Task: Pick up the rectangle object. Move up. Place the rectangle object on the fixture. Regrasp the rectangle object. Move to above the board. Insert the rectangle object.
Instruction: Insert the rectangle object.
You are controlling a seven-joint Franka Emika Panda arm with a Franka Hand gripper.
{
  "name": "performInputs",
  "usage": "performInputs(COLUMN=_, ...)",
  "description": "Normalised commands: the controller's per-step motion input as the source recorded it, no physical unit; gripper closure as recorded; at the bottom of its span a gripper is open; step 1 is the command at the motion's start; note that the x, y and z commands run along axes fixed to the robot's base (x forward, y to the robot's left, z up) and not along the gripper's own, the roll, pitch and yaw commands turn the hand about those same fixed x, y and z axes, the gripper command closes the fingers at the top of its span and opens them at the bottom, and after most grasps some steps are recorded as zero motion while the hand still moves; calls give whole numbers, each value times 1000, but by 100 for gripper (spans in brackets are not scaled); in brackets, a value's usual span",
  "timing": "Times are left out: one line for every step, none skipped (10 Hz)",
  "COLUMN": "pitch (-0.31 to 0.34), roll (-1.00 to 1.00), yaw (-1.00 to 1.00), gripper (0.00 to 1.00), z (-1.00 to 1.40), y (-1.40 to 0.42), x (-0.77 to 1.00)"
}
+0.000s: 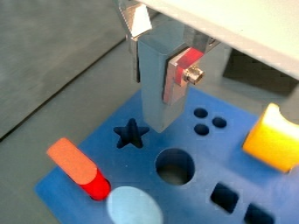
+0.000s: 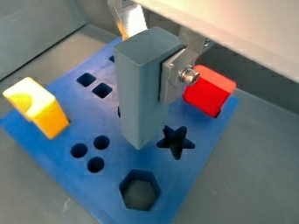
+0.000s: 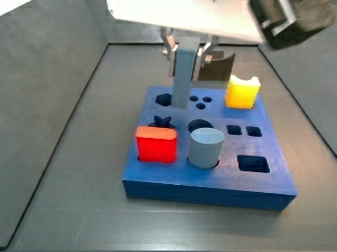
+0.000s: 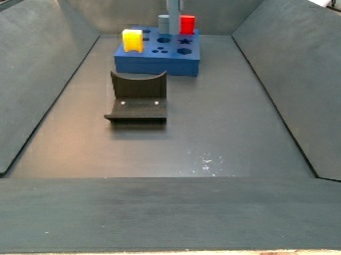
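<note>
My gripper (image 1: 160, 74) is shut on the rectangle object (image 1: 158, 98), a long grey-blue block held upright between the silver fingers. It also shows in a wrist view (image 2: 140, 101) and in a side view (image 3: 187, 71). The gripper (image 3: 188, 47) hangs over the far part of the blue board (image 3: 198, 182). The block's lower end is just above the board's top, between the star hole (image 1: 131, 134) and three small round holes (image 1: 205, 121). The dark fixture (image 4: 138, 97) stands on the floor apart from the board (image 4: 160, 62).
On the board stand a red piece (image 3: 156, 144), a pale grey-blue cylinder (image 3: 204, 148) and a yellow piece (image 3: 241, 92). Round (image 1: 174, 165), hexagon (image 2: 139, 190) and square (image 3: 253, 162) holes are open. Sloped grey walls (image 4: 47, 80) enclose the floor.
</note>
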Motion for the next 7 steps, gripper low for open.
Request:
performInputs(pitch=0, roll=-11, yaw=0, gripper=100, z=0, y=77, x=0)
performInputs(pitch=0, roll=-203, yaw=-246, gripper=100, z=849, y=186, x=543)
performInputs(pitch=51, roll=-243, yaw=-331, gripper=100, z=1000, y=249, x=666)
performInputs(pitch=0, roll=-177, yaw=-714, gripper=100, z=903, y=186, x=320)
performInputs(pitch=0, roll=0, yaw=-1000, gripper=100, z=543, y=0, x=0)
performInputs(pitch=0, roll=0, yaw=-1000, gripper=100, z=534, y=0, x=0)
performInputs(pitch=0, roll=0, yaw=-1000, gripper=100, z=209, y=0, x=0)
